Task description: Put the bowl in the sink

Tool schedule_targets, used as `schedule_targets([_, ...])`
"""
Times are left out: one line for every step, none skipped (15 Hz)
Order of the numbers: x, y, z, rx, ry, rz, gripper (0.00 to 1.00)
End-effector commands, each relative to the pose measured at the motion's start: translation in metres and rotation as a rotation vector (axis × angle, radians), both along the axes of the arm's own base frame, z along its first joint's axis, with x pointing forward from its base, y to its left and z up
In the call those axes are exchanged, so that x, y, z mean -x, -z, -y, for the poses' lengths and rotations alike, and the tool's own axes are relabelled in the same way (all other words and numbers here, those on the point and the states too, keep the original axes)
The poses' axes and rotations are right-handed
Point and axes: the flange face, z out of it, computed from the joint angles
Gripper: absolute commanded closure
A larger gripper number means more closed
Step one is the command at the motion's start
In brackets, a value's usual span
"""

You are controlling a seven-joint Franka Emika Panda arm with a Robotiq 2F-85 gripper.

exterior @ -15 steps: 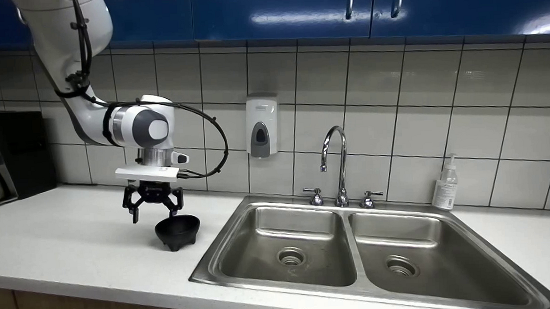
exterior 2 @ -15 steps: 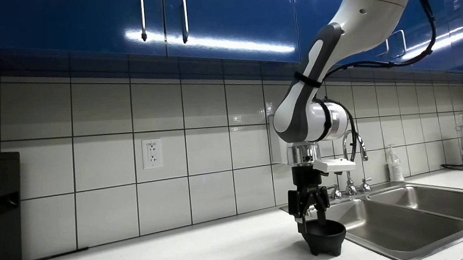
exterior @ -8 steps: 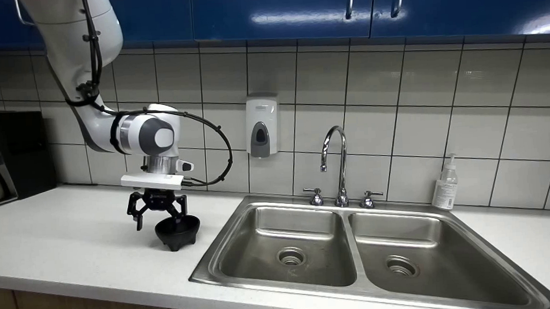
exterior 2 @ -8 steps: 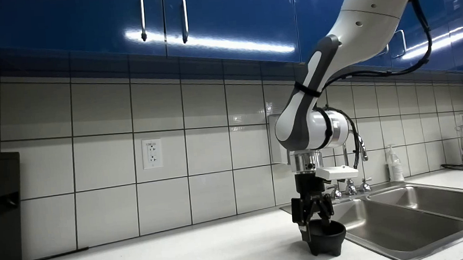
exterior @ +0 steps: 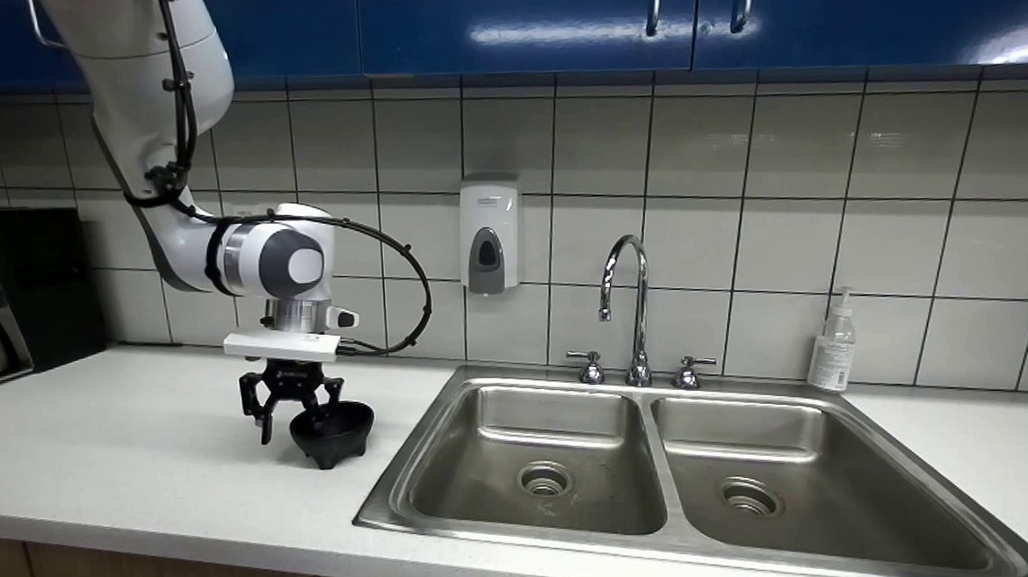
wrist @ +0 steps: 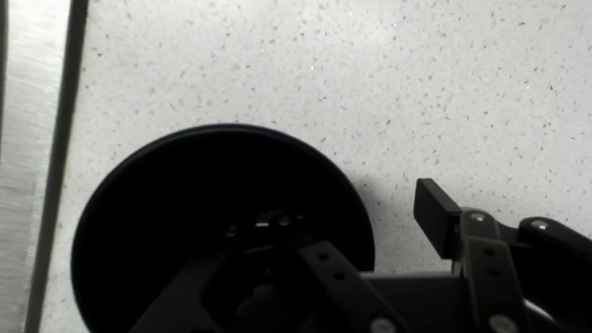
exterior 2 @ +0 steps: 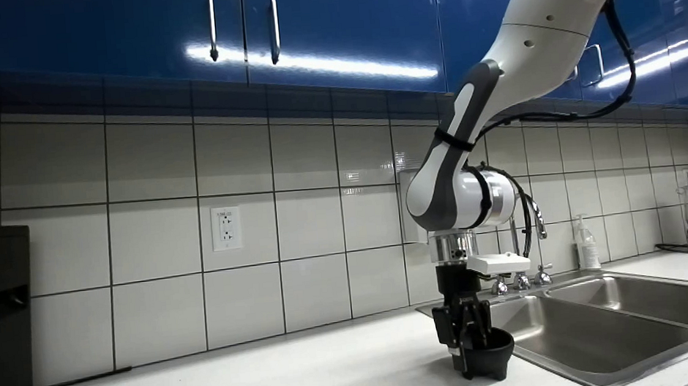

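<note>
The small black bowl stands upright on the white counter just left of the sink in an exterior view; the other exterior view also shows it. My gripper points straight down over its rim. In the wrist view the gripper is open. One finger is inside the dark bowl, hard to make out; the other finger is outside, with a strip of counter between it and the rim. The steel double-basin sink also shows in an exterior view, its edge in the wrist view.
A curved chrome faucet with two handles stands behind the sink. A pump bottle stands at its back right corner. A soap dispenser hangs on the tiled wall. A black coffee maker stands at the far left.
My gripper has come down around the bowl's near rim, one finger sinking into the bowl. The gap between the fingers has narrowed. The bowl has not moved.
</note>
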Motion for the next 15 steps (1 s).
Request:
schedule_targets([-0.004, -0.006, 0.002, -0.018, -0.007, -0.014, 0.67])
schedule_targets([-0.004, -0.007, 0.002, -0.019, -0.006, -0.014, 0.73])
schedule_targets([-0.003, -0.007, 0.002, -0.021, -0.005, -0.014, 0.81])
schedule_targets([-0.003, -0.008, 0.003, -0.022, -0.003, -0.012, 0.89])
schedule_targets([-0.003, -0.009, 0.004, -0.023, -0.001, -0.01, 0.98])
schedule_targets([-0.004, -0.011, 0.004, -0.024, -0.001, -0.008, 0.99])
schedule_targets([-0.005, -0.014, 0.005, -0.024, 0.001, -0.002, 0.98])
schedule_targets([-0.005, -0.017, 0.005, -0.025, 0.003, -0.001, 0.96])
schedule_targets([-0.006, -0.02, 0.006, -0.026, 0.004, 0.003, 0.97])
schedule_targets([-0.006, -0.021, 0.006, -0.027, 0.005, 0.005, 0.97])
schedule_targets([-0.006, -0.023, 0.006, -0.026, 0.006, 0.01, 0.97])
schedule_targets([-0.006, -0.024, 0.006, -0.026, 0.006, 0.01, 0.97])
schedule_targets([-0.006, -0.024, 0.006, -0.026, 0.007, 0.011, 0.98])
schedule_targets([-0.007, -0.028, 0.005, -0.025, 0.007, 0.017, 0.97])
schedule_targets([-0.006, -0.033, 0.004, -0.023, 0.006, 0.026, 0.98])
